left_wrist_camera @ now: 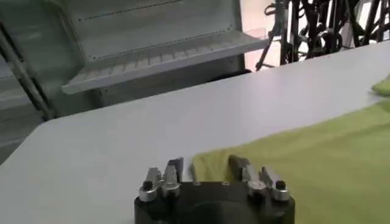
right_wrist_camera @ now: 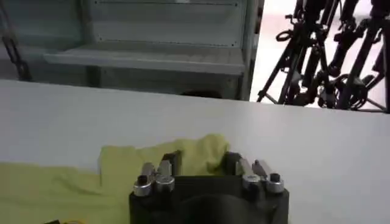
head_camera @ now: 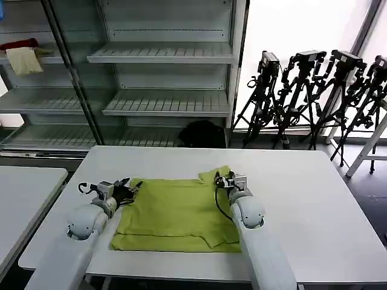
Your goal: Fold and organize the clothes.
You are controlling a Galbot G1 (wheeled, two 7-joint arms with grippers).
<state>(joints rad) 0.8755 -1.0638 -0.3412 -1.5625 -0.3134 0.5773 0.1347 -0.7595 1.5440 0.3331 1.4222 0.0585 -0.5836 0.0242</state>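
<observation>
We are resting both grippers on the lime-green T-shirt [head_camera: 181, 214] lying flat on the white table [head_camera: 302, 199]. Our left gripper [head_camera: 134, 188] is spreading its fingers wide at the far-left corner; our right gripper [head_camera: 219, 179] is likewise gaping over the bunched far-right corner.

A white table [head_camera: 314, 199] stands under the claws. Beyond them, pale metal shelving [head_camera: 163, 54] lines the back wall, with cream and red cloths [head_camera: 23, 54] on an upper shelf beyond the left claw. A second white table [head_camera: 24, 187] sits off past the left one. Beyond the right claw, black tripods [head_camera: 314, 90] cluster before a bright window [head_camera: 302, 27].
</observation>
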